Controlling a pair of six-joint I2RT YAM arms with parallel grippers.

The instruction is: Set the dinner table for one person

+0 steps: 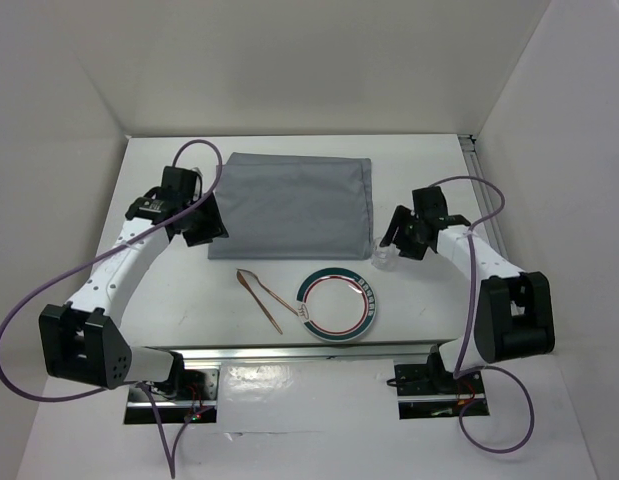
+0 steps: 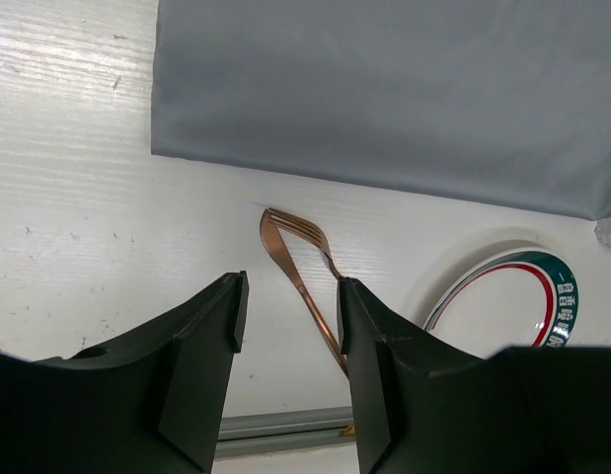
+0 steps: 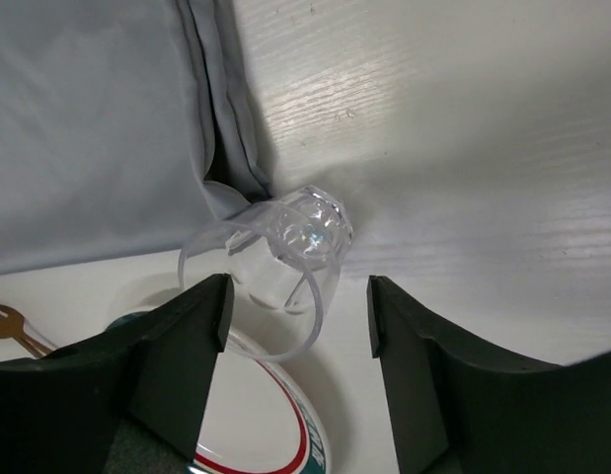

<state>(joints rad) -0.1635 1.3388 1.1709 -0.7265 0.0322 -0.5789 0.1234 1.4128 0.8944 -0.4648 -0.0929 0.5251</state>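
Observation:
The dinner table (image 1: 429,170) is a white matte tabletop. A white plate (image 1: 336,303) with a green and red rim lies near the front middle. Two copper utensils (image 1: 261,296), one of them a fork (image 2: 295,245), lie crossed to its left. A clear plastic cup (image 1: 385,259) stands by the grey cloth's front right corner. My left gripper (image 1: 204,226) is open and empty over the cloth's left edge, above the fork (image 2: 290,308). My right gripper (image 1: 391,243) is open; the cup (image 3: 281,259) sits just beyond its fingertips (image 3: 297,308), untouched.
A grey rectangular cloth (image 1: 294,205) lies spread at the table's back middle and shows in both wrist views (image 2: 384,89) (image 3: 88,128). A metal rail (image 1: 309,353) runs along the near edge. White walls enclose the table on three sides.

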